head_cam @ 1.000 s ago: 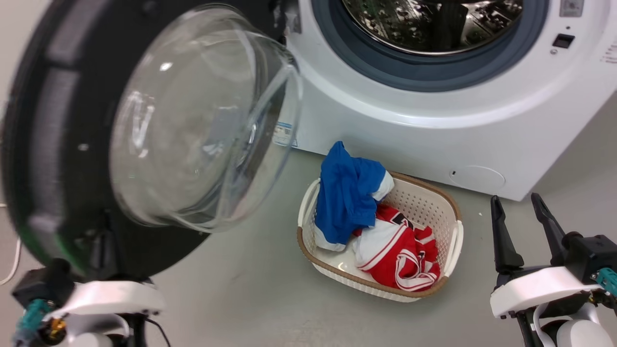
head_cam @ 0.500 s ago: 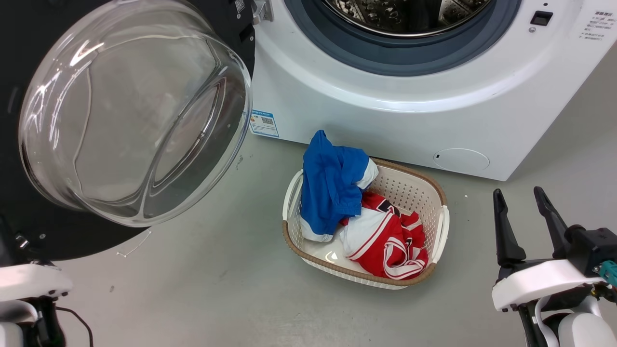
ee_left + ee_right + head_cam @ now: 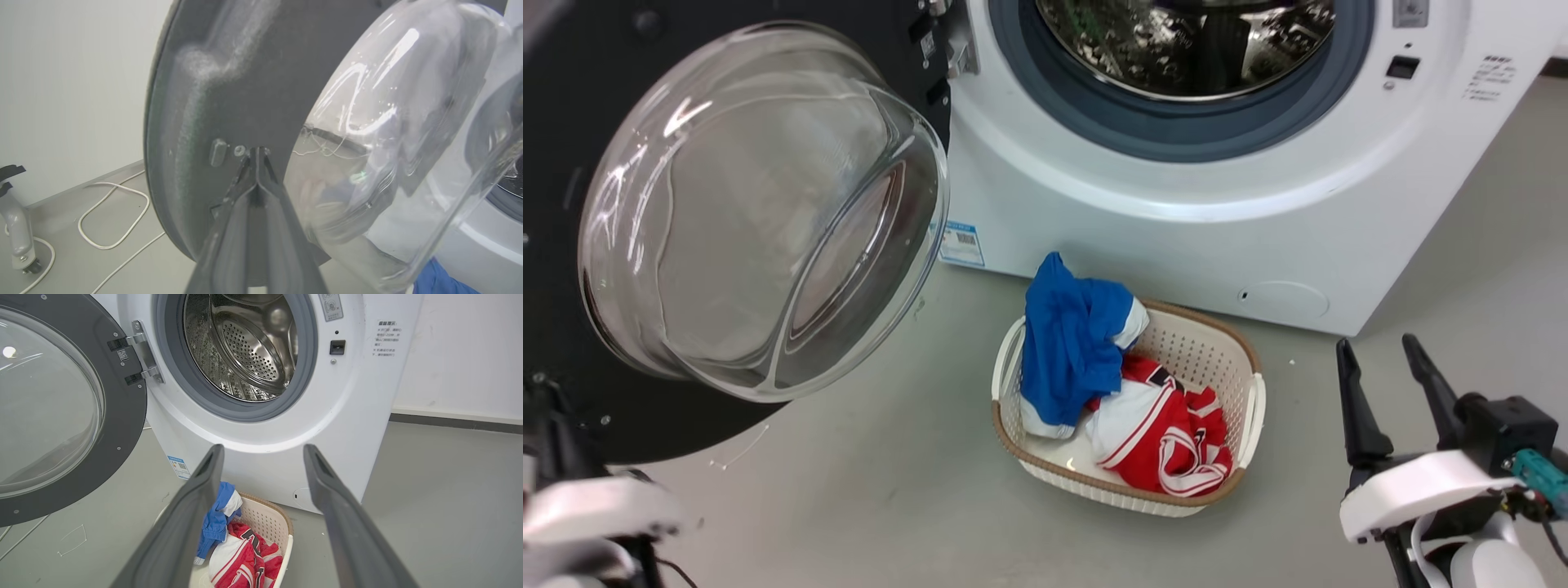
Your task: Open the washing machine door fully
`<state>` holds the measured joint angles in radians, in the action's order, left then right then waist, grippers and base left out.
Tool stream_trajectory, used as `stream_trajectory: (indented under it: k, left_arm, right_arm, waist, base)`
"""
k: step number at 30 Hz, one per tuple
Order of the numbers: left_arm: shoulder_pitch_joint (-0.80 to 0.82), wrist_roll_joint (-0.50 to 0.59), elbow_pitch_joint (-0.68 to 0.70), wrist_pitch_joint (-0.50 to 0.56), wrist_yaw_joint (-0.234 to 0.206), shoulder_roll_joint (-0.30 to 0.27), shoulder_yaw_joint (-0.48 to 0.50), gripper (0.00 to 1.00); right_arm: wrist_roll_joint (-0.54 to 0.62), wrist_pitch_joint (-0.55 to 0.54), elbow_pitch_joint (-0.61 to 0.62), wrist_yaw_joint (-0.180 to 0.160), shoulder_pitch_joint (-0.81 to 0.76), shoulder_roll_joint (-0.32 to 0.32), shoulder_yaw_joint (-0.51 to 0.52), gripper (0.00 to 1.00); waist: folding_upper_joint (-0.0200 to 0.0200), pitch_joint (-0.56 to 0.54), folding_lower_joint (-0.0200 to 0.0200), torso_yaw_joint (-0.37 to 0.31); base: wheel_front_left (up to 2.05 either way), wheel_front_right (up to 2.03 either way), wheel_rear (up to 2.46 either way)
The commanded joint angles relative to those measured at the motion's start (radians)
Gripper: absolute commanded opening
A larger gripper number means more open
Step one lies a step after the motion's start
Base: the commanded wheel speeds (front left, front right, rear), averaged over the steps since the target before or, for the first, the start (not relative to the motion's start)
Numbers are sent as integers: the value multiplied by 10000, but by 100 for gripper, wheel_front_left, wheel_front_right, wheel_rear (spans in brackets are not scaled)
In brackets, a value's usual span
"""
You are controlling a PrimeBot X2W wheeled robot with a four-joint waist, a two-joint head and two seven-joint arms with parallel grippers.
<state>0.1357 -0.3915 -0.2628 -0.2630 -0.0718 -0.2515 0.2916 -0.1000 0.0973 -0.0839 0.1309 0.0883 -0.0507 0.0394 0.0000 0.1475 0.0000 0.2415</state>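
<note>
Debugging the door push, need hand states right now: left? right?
Left hand: closed, nothing held, tips at the washing machine door.
Right hand: open, empty.

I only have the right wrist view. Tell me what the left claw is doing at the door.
Observer: The left claw is shut, its tips at the dark inner face of the washing machine door, just beside the glass bowl.
Operator: Report what lies beyond the door's outer side.
Observer: A pale wall, with floor showing between it and the door's edge.
Operator: Name what stands on that floor.
Observer: A grey wheeled stand, close to the wall.
</note>
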Motion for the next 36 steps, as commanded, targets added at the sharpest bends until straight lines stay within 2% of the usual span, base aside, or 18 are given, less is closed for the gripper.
stream_trajectory:
  k: [1, 9, 14, 20, 21, 22, 23, 24, 25, 26, 36]
  left_arm:
    - [-273, 166, 230, -24, -35, 213, -122, 0]
    - [-1641, 859, 1543, 32, 3, 1215, -1136, 0]
    - [-2124, 1256, 1964, 298, 113, 1534, -2174, 0]
    - [-1890, 1521, 2109, 663, 461, 1696, -3320, 0]
    - [-1795, 1571, 2107, 698, 514, 1680, -3425, 14]
    - [-1701, 1642, 2080, 712, 536, 1636, -3515, 34]
    - [-1640, 1696, 2014, 745, 547, 1590, -3591, 48]
    - [-1578, 1727, 1963, 771, 576, 1564, -3630, 80]
    - [-1514, 1791, 1921, 777, 586, 1528, -3671, 96]
    - [-1461, 1826, 1874, 800, 592, 1498, -3726, 100]
    - [-1346, 2003, 1405, 807, 509, 1255, -3840, 100]
  right_arm:
    - [-77, 54, -60, -2, -131, 9, -13, 100]
    - [-145, -4, -122, -2, -459, 9, -27, 100]
    - [-130, -62, -65, -2, -502, 9, -71, 100]
    - [-163, -49, -39, -2, -454, 9, -225, 100]
    - [-164, -27, -21, -1, -426, 9, -261, 100]
    - [-151, -5, -18, -2, -416, 11, -282, 100]
    - [-169, -1, -27, -2, -427, 9, -290, 100]
    - [-189, 25, -31, -2, -441, 9, -323, 100]
    - [-205, 22, -43, -2, -457, 9, -359, 100]
    - [-293, 20, -63, -2, -488, 11, -366, 100]
    - [-246, 129, -221, -2, -561, 11, -693, 100]
  waist:
    - [0, -199, 0, -94]
    - [0, -796, 0, -325]
    - [0, -992, 0, -638]
    - [0, -1013, 0, -1286]
    - [0, -980, 0, -1420]
    - [0, -960, 0, -1546]
    - [0, -957, 0, -1675]
    - [0, -955, 0, -1809]
    - [0, -960, 0, -1950]
    - [0, -961, 0, -2074]
    - [0, -1067, 0, -3001]
  base:
    - [0, 0, 0]
    - [0, 0, 0]
    - [0, 0, 0]
    - [0, 0, 0]
    - [0, 0, 0]
    - [0, 0, 0]
    - [0, 0, 0]
    - [0, 0, 0]
    - [0, 0, 0]
    - [0, 0, 0]
    - [0, 0, 0]
